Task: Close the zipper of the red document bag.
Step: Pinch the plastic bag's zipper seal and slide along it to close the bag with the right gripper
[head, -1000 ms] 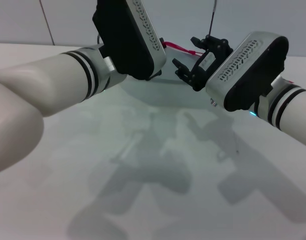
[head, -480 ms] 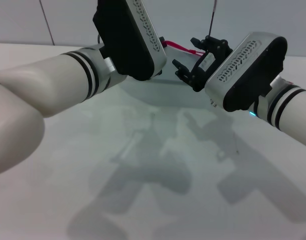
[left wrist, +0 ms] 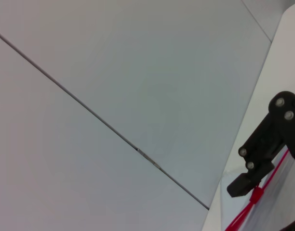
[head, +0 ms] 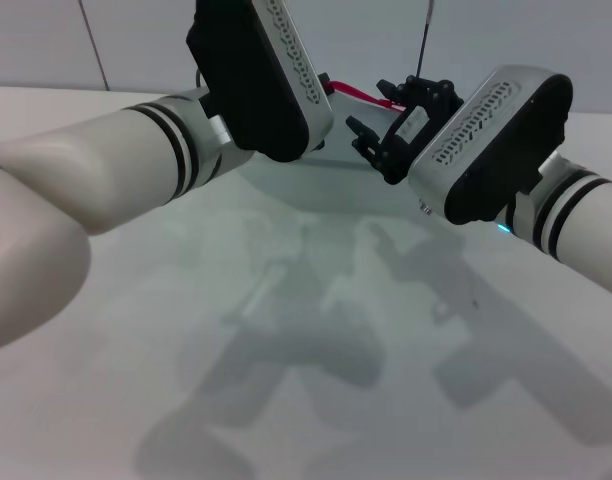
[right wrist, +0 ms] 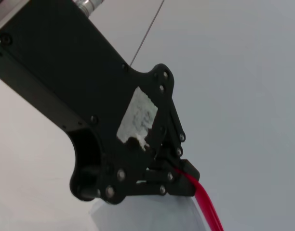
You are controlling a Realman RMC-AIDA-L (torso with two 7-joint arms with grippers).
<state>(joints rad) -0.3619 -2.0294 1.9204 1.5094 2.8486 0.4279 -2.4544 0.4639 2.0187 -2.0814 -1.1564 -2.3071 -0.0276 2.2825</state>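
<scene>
The red document bag (head: 316, 185) hangs from my left gripper over the far side of the table, a translucent pale pouch. Its zipper (head: 358, 94) is a thin red strip along the top edge. In the head view my left arm's black wrist housing (head: 256, 80) hides the left gripper. The right wrist view shows the left gripper (right wrist: 179, 173) shut on the end of the zipper (right wrist: 205, 202). My right gripper (head: 371, 110) stands open at the red strip, a little to the right of the left one. One of its fingers (left wrist: 241, 185) sits right by the red zipper (left wrist: 241, 216).
The white table (head: 286, 350) stretches toward me, with only the arms' shadows on it. A grey panelled wall (head: 106, 40) rises behind the bag. A thin dark seam in the wall runs up behind the right gripper.
The right gripper has closed slightly. The left arm has not visibly moved.
</scene>
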